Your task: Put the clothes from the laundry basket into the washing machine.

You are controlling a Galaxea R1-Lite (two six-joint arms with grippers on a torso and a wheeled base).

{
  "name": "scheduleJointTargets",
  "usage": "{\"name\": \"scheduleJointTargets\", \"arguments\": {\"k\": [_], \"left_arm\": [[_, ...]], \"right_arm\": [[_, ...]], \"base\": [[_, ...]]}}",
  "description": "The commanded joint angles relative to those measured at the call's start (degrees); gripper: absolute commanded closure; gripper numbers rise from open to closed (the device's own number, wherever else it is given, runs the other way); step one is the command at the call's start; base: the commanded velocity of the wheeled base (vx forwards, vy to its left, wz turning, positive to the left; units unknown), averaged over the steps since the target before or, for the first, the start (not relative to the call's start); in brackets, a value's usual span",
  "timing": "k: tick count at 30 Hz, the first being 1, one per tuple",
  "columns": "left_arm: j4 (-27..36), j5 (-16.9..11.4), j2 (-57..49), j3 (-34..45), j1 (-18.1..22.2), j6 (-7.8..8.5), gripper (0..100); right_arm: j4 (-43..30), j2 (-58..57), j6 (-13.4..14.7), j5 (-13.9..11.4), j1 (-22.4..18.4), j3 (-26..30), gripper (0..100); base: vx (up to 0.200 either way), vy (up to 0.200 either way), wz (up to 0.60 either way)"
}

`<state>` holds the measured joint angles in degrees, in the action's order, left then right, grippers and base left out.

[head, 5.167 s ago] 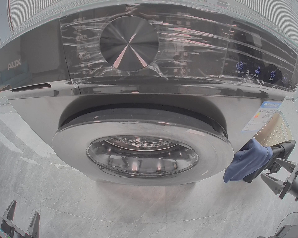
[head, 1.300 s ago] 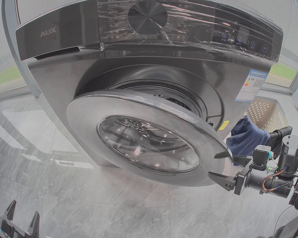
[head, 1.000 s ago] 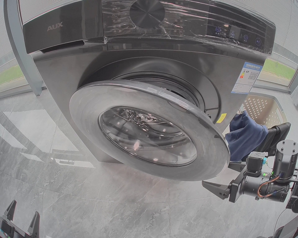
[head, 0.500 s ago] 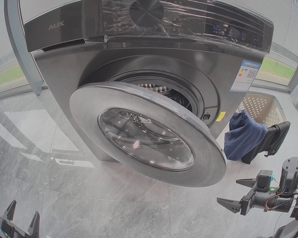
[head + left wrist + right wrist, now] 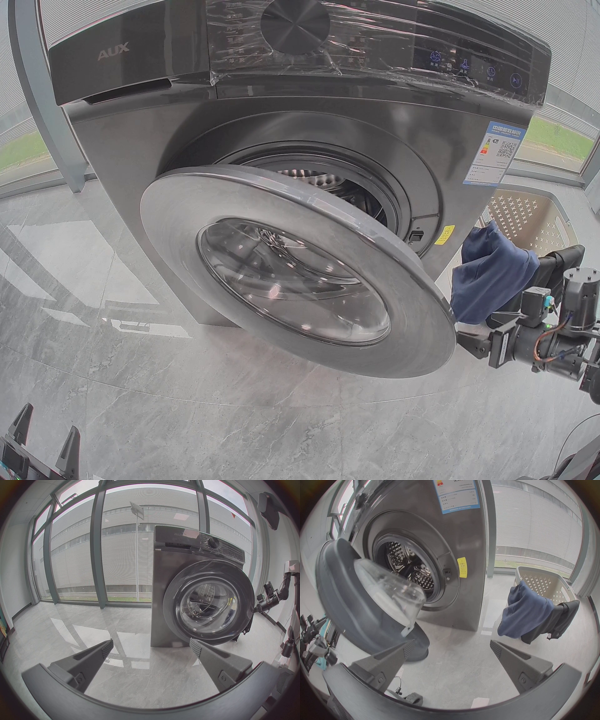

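Fingers (image 5: 387, 661) of the right gripper (image 5: 451, 642) stand apart and empty beside the outer edge of the open door (image 5: 294, 269) on the washing machine (image 5: 125, 144). The left gripper (image 5: 150, 642) is spread too, low and well apart from it. A blue garment (image 5: 494, 275) and a black garment (image 5: 559, 259) hang over the laundry basket (image 5: 531, 215) rim, beside the machine.
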<state>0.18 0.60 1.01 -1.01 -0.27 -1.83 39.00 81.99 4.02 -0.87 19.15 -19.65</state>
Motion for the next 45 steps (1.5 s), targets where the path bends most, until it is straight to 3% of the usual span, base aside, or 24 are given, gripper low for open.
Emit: {"name": "scheduleJointTargets", "arguments": {"k": [1,10,17,21,27,32,40,45], "left_arm": [[0.0,0.0,-0.8,0.8,0.0,-0.02,0],[0.0,0.0,-0.8,0.8,0.0,-0.11,0],[0.0,0.0,-0.8,0.8,0.0,-0.02,0],[0.0,0.0,-0.8,0.8,0.0,-0.02,0],[0.0,0.0,-0.8,0.8,0.0,-0.02,0],[0.0,0.0,-0.8,0.8,0.0,-0.02,0],[0.0,0.0,-0.8,0.8,0.0,-0.02,0],[0.0,0.0,-0.8,0.8,0.0,-0.02,0]], "right_arm": [[0.0,7.0,0.3,-0.1,0.6,-5.3,0],[0.2,6.8,0.3,-0.8,6.1,-3.0,0],[-0.2,-0.4,0.5,-2.0,13.8,3.6,0],[0.2,-0.3,0.6,-1.8,13.4,3.0,0],[0.3,4.8,1.0,-1.4,7.6,-1.6,0],[0.3,7.1,1.0,-1.4,8.5,-2.6,0],[0.4,7.4,1.4,-1.5,18.2,0.2,0],[0.4,5.5,3.9,-1.5,23.1,0.0,0]], "base": [[0.0,0.0,0.0],[0.0,0.0,0.0],[0.0,0.0,0.0],[0.0,0.0,0.0],[0.0,0.0,0.0],[0.0,0.0,0.0],[0.0,0.0,0.0],[0.0,0.0,0.0]]}}
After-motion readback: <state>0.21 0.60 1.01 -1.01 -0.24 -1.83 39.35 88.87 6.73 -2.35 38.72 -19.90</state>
